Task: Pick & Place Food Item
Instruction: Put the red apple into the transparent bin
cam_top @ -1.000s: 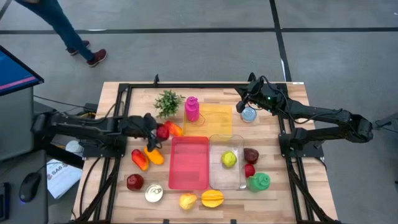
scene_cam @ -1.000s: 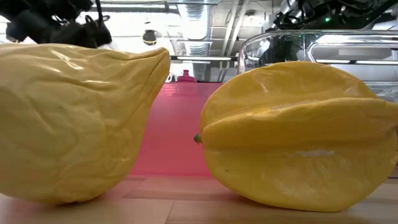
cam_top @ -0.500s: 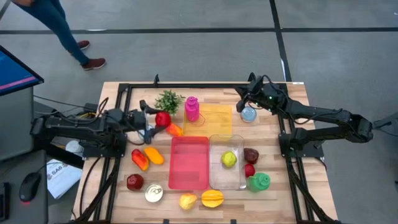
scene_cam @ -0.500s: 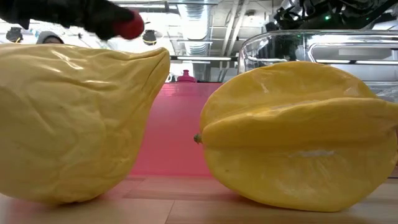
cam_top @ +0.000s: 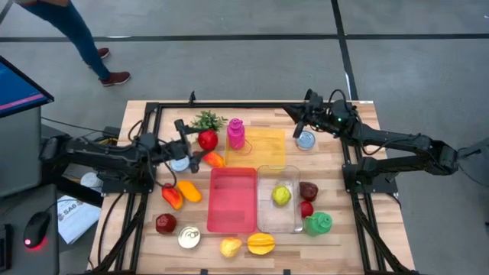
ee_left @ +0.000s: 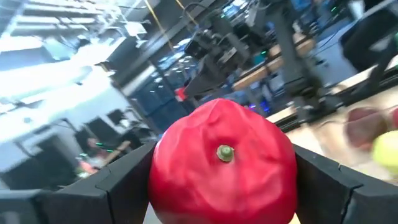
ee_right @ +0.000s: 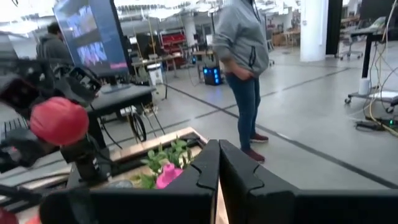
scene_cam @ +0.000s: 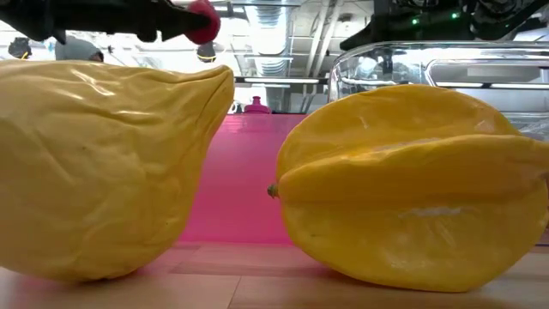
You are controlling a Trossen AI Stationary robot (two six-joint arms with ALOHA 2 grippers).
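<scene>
Left tool [cam_top: 200, 142]: clamped wide on red apple [cam_top: 207, 140], raised above tabletop [cam_top: 359, 244]. Right tool [cam_top: 300, 122]: fingers shut, empty.

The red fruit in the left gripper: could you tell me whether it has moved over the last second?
Yes. The red fruit, shut in the left gripper, went from beside the orange fruit toward the green plant.

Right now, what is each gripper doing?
Left gripper: closed on the red fruit, lifted.
Right gripper: shut, empty, over the table's far right.
</scene>
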